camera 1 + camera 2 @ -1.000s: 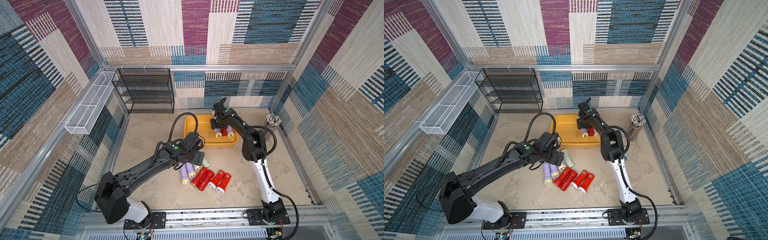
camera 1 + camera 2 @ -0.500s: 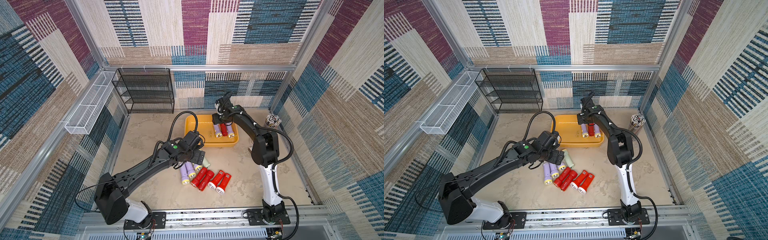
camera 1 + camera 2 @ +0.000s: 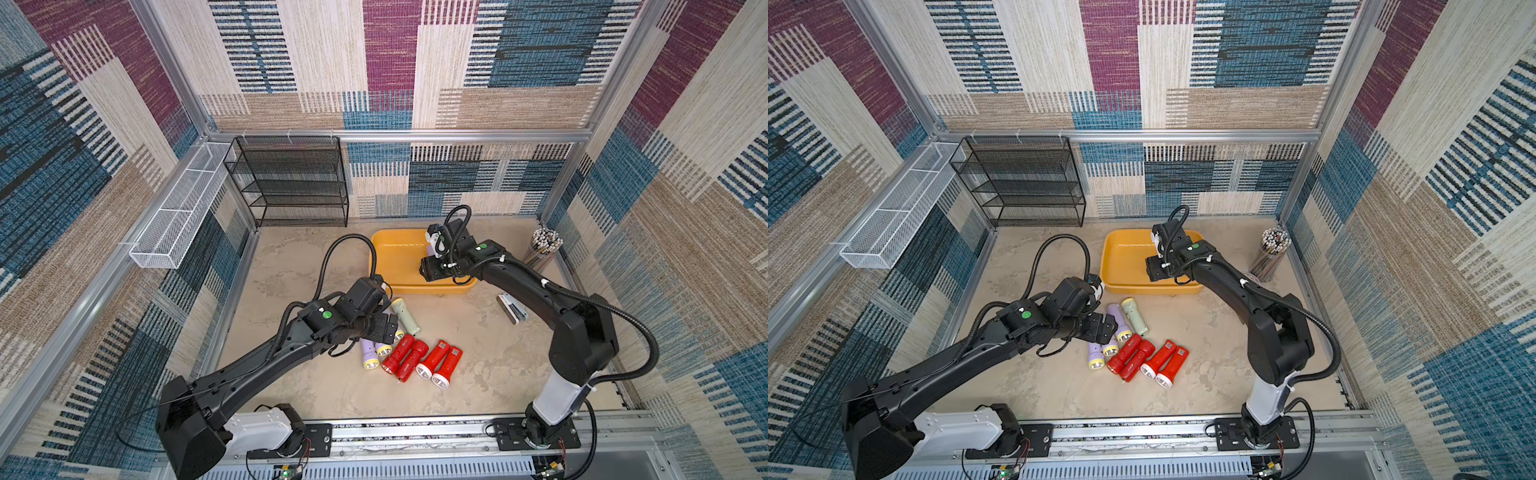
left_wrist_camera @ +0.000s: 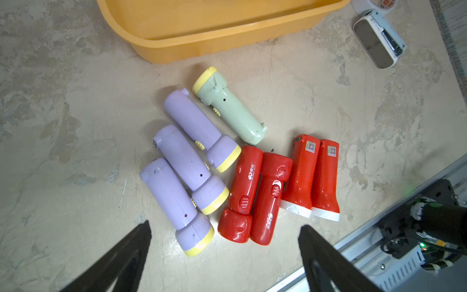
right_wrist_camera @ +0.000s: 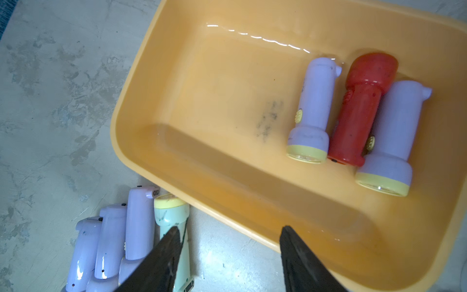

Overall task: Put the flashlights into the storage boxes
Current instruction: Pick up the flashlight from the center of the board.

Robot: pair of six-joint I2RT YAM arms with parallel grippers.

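Note:
The yellow-orange storage box (image 3: 395,257) (image 3: 1125,257) stands at the back middle of the table. The right wrist view shows three flashlights lying in it: a lilac one (image 5: 313,111), a red one (image 5: 358,111) and another lilac one (image 5: 394,139). My right gripper (image 5: 230,227) (image 3: 430,270) hovers open and empty over its near rim. On the table in front lie three lilac flashlights (image 4: 182,161) (image 3: 368,353), a pale green one (image 4: 230,106) (image 3: 405,316) and several red ones (image 4: 298,177) (image 3: 432,359). My left gripper (image 4: 225,225) (image 3: 388,328) hangs wide open above the lilac ones, holding nothing.
A black mesh rack (image 3: 291,183) stands at the back left and a white wire basket (image 3: 178,216) hangs on the left wall. A cup of pencils (image 3: 542,245) is at the back right. A small white device (image 3: 513,307) (image 4: 379,40) lies right of the tray.
My right arm's elbow has swung back toward the front right, drawing its empty gripper from the tray's far side to its near rim. The left gripper has hardly moved.

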